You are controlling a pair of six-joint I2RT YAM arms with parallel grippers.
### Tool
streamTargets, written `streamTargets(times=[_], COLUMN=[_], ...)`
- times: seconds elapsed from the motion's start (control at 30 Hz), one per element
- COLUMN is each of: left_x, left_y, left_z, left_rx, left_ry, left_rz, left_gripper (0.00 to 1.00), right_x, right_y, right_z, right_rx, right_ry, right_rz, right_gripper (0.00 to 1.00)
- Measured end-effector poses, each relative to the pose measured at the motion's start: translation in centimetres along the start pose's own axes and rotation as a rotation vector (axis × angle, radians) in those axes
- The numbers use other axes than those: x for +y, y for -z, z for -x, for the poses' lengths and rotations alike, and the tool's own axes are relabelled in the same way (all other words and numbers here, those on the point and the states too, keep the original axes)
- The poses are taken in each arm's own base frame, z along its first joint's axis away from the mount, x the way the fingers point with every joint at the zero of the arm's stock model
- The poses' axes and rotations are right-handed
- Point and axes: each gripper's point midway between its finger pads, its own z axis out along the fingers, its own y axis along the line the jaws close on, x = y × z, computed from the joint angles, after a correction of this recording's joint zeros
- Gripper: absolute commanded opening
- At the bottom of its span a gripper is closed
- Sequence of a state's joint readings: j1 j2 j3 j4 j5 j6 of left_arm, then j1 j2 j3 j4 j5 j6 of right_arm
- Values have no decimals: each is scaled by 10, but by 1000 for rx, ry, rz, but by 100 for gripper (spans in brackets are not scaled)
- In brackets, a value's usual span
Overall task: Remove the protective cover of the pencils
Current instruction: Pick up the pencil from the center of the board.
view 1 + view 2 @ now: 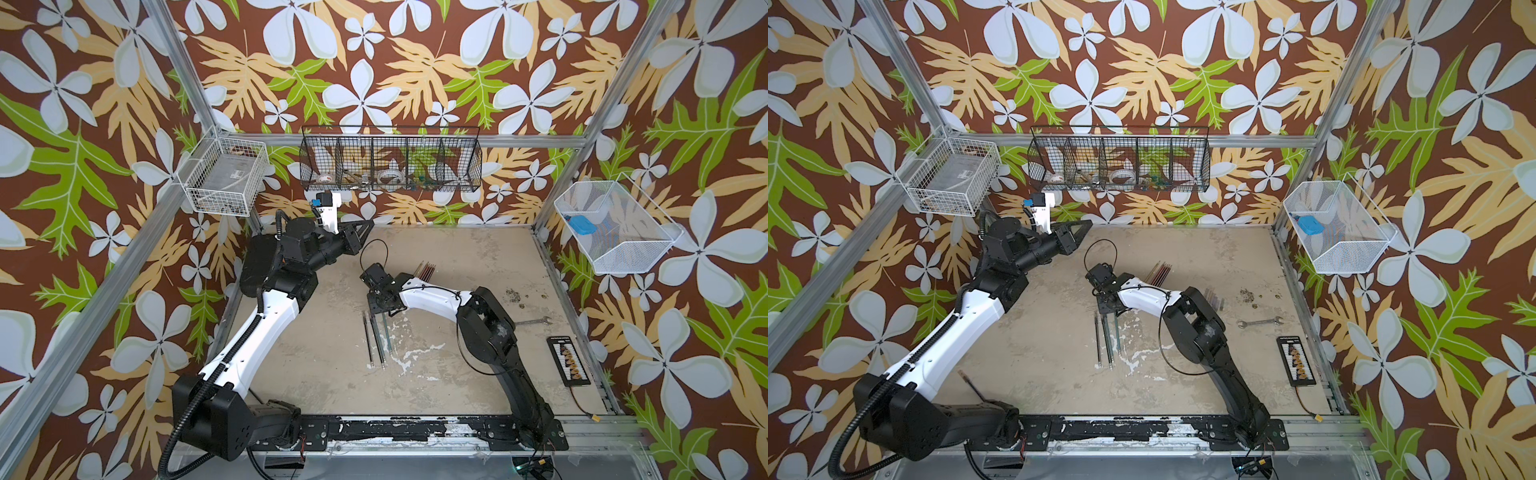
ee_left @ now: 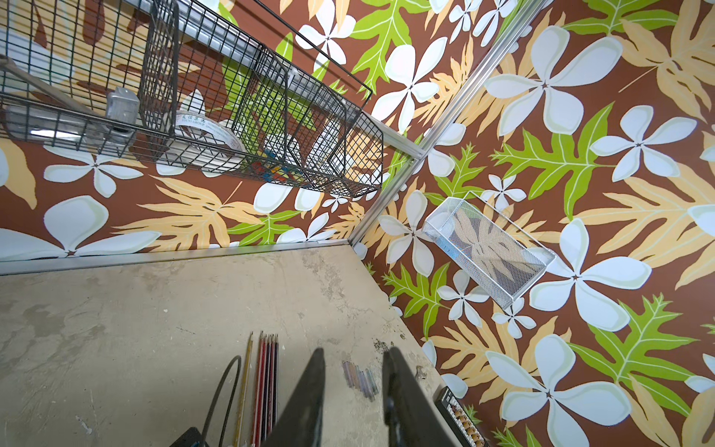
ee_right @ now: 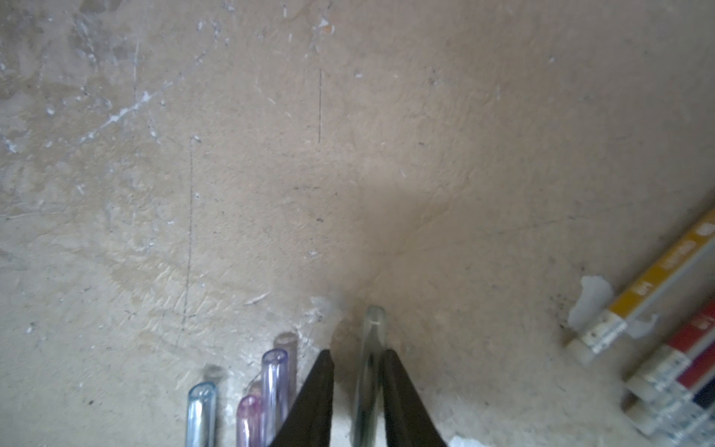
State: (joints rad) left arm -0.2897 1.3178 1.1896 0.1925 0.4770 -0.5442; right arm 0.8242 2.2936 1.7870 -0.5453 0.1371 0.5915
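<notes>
**Hidden, cropped and blurred**

The right wrist view is soft throughout. The right gripper (image 3: 358, 352) shows only its fingertips there. The clear tube (image 3: 370, 367) between them and the tinted tubes (image 3: 274, 383) beside it run off the frame. So do the printed pencil ends (image 3: 665, 267), whose lettering is unreadable.

In both top views that gripper's fingertips are hidden under its wrist, along with the far ends of the near pencils (image 1: 379, 340). The right arm covers part of the far pencils (image 1: 428, 270). The contents of the black wire basket (image 1: 390, 164) on the far wall are too small to name.

The left wrist view crops the left gripper (image 2: 354, 354) and the far pencils.
</notes>
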Motion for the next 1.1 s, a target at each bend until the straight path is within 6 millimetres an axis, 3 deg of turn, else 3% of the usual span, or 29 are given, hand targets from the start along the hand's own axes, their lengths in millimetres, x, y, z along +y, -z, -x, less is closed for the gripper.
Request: streamTargets(times=[0.17, 0.4, 0.5, 0.6, 0.73, 0.9, 1.0, 1.1], left_x=[0, 9, 15, 23, 12, -33, -58, -74], left_y=[-1, -5, -11, -26, -56, -90, -97, -97], left_z=[0, -9, -16, -35, -90, -179, -226, -265], left_rx=[0, 17, 33, 77, 205, 422, 533, 623], left_ry=[0, 10, 18, 34, 48, 36, 20, 1], left_rz=[-3, 9, 16, 20, -20, -119, -171, -200], left_gripper=[29, 30, 31, 32, 32, 32, 35, 37], right_x=[0, -10, -33, -78, -148, -206, -228, -238], right_y=[-1, 9, 30, 60, 105, 166, 205, 244], right_z=[-1, -4, 2, 8, -6, -22, -28, -33], right_rx=[0, -6, -35, -104, -224, -433, -571, -718], right_ry=[-3, -19, -58, -145, -288, -415, -464, -492], right_rz=[-1, -2, -4, 6, 14, 52, 73, 109], right_gripper=[2, 0, 0, 0, 0, 0, 0, 0])
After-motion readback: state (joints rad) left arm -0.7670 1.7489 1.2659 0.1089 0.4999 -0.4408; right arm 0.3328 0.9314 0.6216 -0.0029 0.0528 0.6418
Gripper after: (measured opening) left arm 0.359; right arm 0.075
